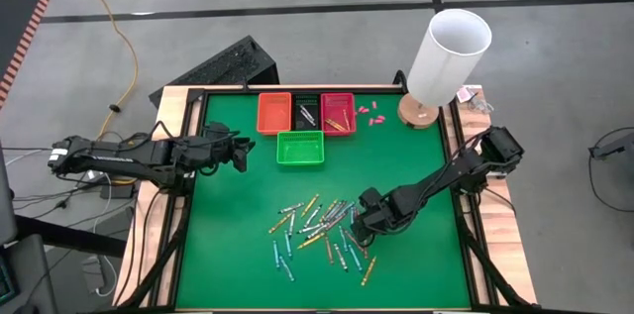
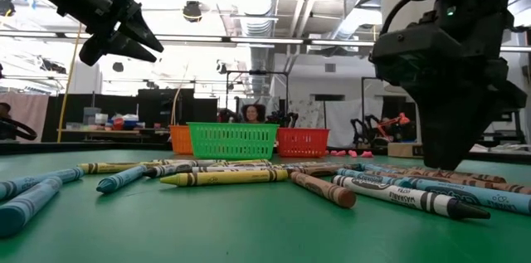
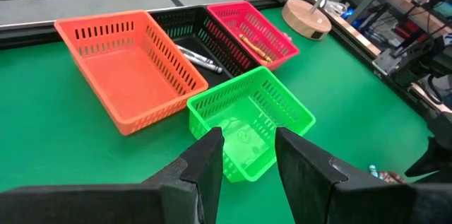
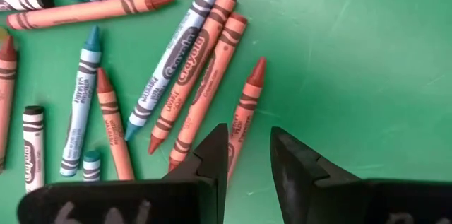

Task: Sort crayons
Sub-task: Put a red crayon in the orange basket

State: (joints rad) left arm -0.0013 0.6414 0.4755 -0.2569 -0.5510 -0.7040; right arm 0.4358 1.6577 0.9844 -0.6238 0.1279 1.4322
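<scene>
High view: right gripper low over the crayons, left gripper waiting beside the green basket.

Scattered on the green counter in front of the orange basket, black basket and red basket. Low view: yellow crayon and brown crayon lying flat in the foreground, dark right gripper down at the pile, left gripper raised well above the counter. Left wrist view: fingers spread and empty, aimed at the green basket. Right wrist view: fingers spread, holding nothing, straddling the tail of a reddish-orange crayon. Best done, probably, by centring on that one stick, squaring across its width, then closing without snagging the neighbours just beside it.
</scene>
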